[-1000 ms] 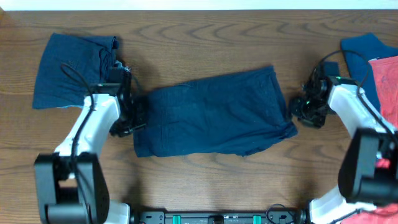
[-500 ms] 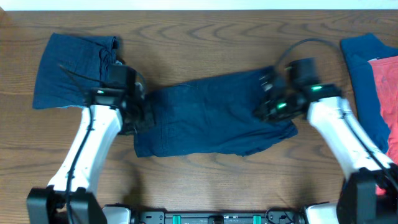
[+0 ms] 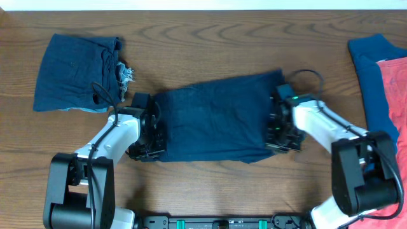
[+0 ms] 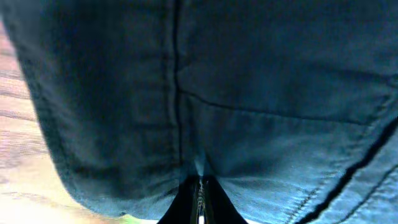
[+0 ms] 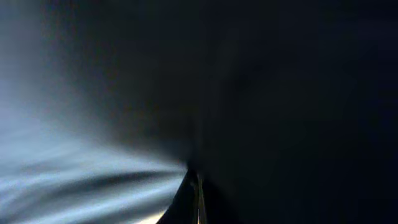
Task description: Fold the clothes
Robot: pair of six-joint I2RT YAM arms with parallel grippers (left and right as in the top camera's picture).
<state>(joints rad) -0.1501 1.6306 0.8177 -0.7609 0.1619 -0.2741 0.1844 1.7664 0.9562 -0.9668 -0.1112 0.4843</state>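
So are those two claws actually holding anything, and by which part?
Both pinch the navy shorts: the left gripper at the left end, the right gripper, apparently, at the right end.

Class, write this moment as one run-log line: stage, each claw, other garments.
stage: navy shorts spread mid-table | left claw: shut on left edge | right claw: shut on right edge | navy piece: far left, apart
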